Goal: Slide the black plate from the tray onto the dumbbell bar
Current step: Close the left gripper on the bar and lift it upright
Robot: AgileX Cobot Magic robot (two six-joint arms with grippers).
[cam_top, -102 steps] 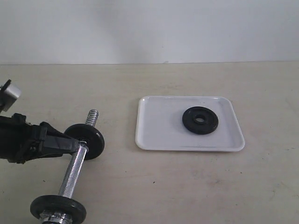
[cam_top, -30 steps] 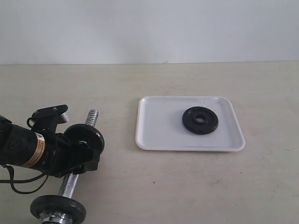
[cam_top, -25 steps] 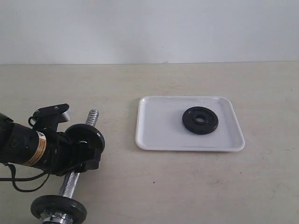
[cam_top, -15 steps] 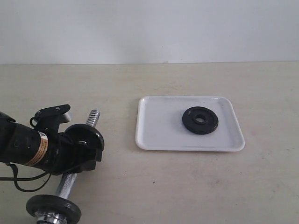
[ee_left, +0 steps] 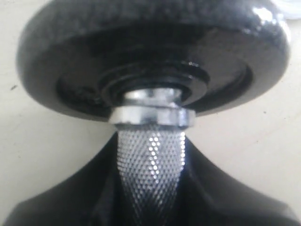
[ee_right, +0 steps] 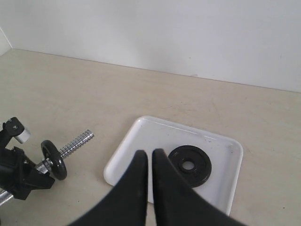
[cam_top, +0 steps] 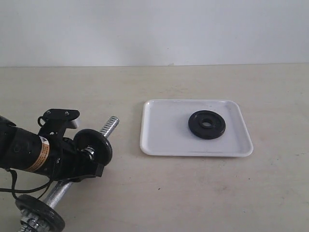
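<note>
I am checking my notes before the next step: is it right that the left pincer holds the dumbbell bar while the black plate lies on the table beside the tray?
Not quite. The black plate lies inside the tray, not on the table beside it; the exterior view shows this. The left pincer does hold the dumbbell bar.

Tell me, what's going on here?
A two-armed robot is loading a dumbbell. Its left gripper is clamped on the dumbbell bar between two black discs, the bare threaded end aimed toward the white tray. The black plate lies flat in that tray, untouched. The right gripper is shut, empty, off the table.
</note>
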